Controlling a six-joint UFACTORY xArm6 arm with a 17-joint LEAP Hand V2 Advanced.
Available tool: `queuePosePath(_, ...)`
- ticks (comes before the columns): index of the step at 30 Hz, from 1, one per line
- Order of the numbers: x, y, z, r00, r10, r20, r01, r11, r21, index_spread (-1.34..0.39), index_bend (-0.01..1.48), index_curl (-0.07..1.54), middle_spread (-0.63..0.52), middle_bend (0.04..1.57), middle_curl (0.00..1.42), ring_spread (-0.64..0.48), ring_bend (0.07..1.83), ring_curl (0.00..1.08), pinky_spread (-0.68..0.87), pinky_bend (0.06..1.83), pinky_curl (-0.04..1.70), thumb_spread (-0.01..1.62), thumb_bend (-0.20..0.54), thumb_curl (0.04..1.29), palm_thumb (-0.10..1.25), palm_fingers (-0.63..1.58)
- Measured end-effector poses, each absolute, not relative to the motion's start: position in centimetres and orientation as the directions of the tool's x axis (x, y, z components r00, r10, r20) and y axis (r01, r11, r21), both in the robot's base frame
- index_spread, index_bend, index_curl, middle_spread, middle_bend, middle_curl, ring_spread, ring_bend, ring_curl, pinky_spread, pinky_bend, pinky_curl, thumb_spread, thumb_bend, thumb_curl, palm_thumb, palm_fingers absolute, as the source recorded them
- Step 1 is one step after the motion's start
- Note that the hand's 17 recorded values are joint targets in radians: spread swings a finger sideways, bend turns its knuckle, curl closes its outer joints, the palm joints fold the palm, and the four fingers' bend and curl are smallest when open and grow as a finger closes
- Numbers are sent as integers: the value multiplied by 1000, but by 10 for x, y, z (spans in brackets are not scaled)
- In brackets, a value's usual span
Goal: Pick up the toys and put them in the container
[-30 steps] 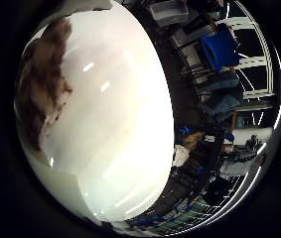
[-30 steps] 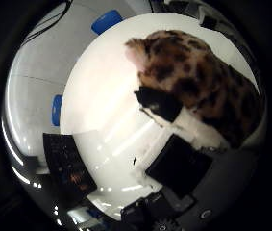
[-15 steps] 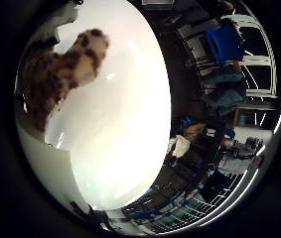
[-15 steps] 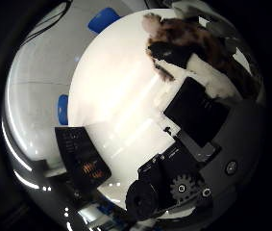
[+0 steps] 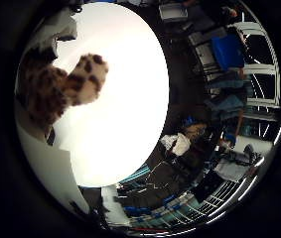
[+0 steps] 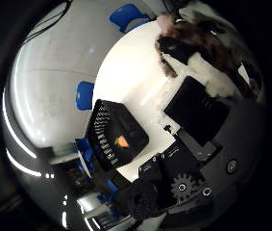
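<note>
**Spotted toy lifted, container not yet reached**

The hand's fingers [image 6: 207, 79] are curled round a leopard-spotted plush toy [image 5: 55, 94], holding it clear above the round white desk [image 5: 125, 99]. The black slatted container [image 6: 116, 134] sits on the desk's edge nearby, something orange showing inside. Carrying and dropping the toy remain; other toys cannot be seen.
</note>
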State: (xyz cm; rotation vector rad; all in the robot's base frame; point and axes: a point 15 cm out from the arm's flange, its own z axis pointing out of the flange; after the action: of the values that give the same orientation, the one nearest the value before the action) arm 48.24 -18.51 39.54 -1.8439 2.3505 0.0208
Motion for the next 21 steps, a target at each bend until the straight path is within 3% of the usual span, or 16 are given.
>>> queuePosePath(10, 464, -55, 475, -44, -978, -205, -983, 79, -168, -260, 968, 749, -141, 1304, 597, -190, 1423, 549, -275, 1301, 598, 891, -17, 737, 963, 1227)
queuePosePath(21, 454, 78, 491, 104, -964, -246, -983, -62, -171, -260, 959, 750, -141, 1306, 591, -191, 1422, 549, -280, 1287, 617, 901, -18, 742, 965, 1229)
